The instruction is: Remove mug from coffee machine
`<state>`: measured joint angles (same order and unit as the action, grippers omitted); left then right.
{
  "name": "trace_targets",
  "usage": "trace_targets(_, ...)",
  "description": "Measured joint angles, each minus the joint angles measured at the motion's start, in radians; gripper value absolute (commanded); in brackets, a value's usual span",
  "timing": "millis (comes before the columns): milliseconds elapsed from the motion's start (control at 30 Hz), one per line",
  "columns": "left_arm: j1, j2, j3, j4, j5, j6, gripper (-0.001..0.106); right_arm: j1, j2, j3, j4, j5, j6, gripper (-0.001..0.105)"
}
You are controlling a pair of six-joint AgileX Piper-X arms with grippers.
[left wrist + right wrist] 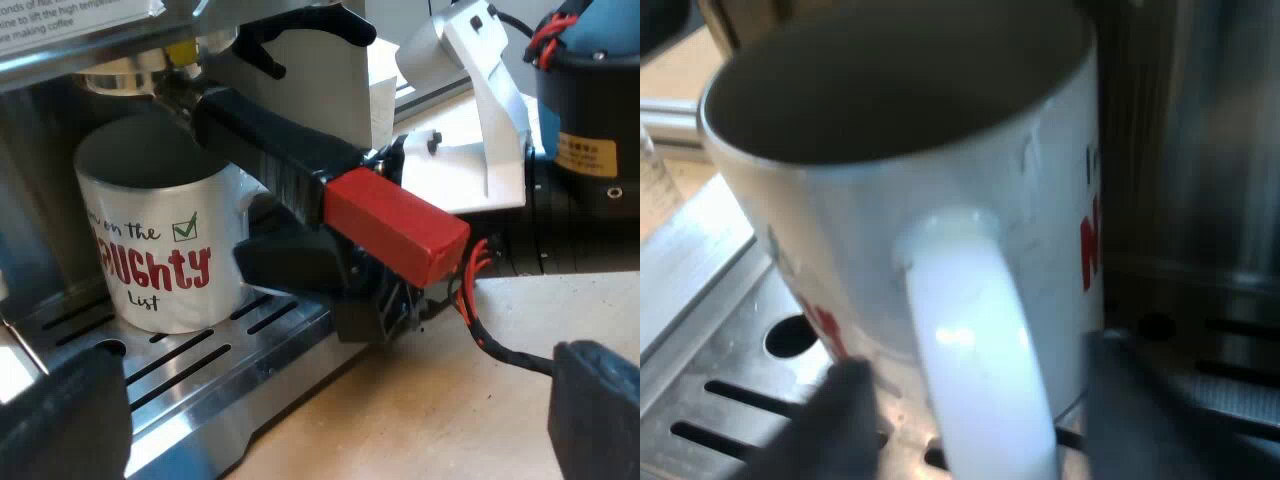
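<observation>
Right wrist view, entry: mug [890, 200], white ceramic, standing upright on the slotted drip tray [730, 400] of the espresso machine [1200, 150].

Position: it sits under the metal holder [395, 215], which is locked into the machine's front. The holder's black handle with its red end reaches out above the mug's rim.

Markings: red and black lettering, "on the … list", with a green tick box. The interior is dark, and I cannot tell whether it holds liquid.

Right gripper [990, 420]: the fingers [835, 420] are apart, one on each side of the mug's handle [975, 340], and not clamped on it. The left wrist view shows this gripper [300, 265] at the handle, beneath the holder.

Left gripper [330, 415]: fingers apart and holding nothing, over the edge of the bench [420, 400] near the tray.

Step in hand: judged as lining up on the handle, with the grasp not yet made.

Next move calls for: closing squarely on the handle. The mug should then be lifted only slightly and drawn outward level, keeping clear of the holder overhead.
</observation>
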<state>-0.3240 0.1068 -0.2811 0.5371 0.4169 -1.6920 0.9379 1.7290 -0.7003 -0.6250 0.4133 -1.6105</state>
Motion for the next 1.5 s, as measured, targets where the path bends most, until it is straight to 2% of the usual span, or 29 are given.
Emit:
trace_targets(33, 0.000, 0.000, 0.000, 0.000, 0.000, 0.000, 0.086, 0.000, 0.000, 0.000, 0.008, 0.000, 0.000, 0.013)
trace_targets(133, 0.000, 0.000, 0.000, 0.000, 0.000, 0.000, 0.086, 0.000, 0.001, 0.000, 0.024, -0.001, -0.001, 0.000)
trace_targets(400, 0.000, 0.000, 0.000, 0.000, 0.000, 0.000, 0.086, 0.017, -0.004, -0.002, 0.040, 0.011, -0.025, 0.000)
trace_targets(533, -0.006, 0.000, 0.000, 0.000, 0.000, 0.000, 0.086, 0.070, -0.035, -0.002, 0.115, 0.074, -0.086, 0.000)
trace_targets(767, -0.041, 0.000, 0.000, 0.000, 0.000, 0.000, 0.086, 0.129, -0.095, -0.002, 0.249, 0.180, -0.086, 0.000)
trace_targets(867, -0.054, 0.000, 0.000, 0.000, 0.000, 0.000, 0.086, 0.158, -0.136, -0.002, 0.336, 0.232, -0.062, 0.000)
trace_targets(1000, -0.060, 0.000, 0.000, 0.000, 0.002, 0.000, 0.086, 0.168, -0.157, -0.002, 0.383, 0.237, -0.031, 0.000)
trace_targets(1133, -0.060, 0.000, 0.000, 0.000, 0.007, 0.000, 0.086, 0.197, -0.227, -0.002, 0.522, 0.255, 0.020, 0.000)
trace_targets(1300, -0.060, 0.000, 0.000, 0.000, 0.024, -0.003, 0.086, 0.218, -0.261, -0.002, 0.593, 0.269, 0.023, 0.000)
trace_targets(1367, -0.060, 0.000, 0.000, 0.000, 0.048, -0.003, 0.086, 0.227, -0.280, -0.002, 0.633, 0.280, 0.024, 0.000)
trace_targets(1433, -0.060, 0.000, 0.000, -0.002, 0.115, -0.003, 0.086, 0.242, -0.335, -0.002, 0.763, 0.290, 0.097, 0.000)
trace_targets(1500, -0.060, 0.000, 0.000, -0.002, 0.129, -0.006, 0.086, 0.242, -0.364, -0.002, 0.822, 0.290, 0.132, 0.000)
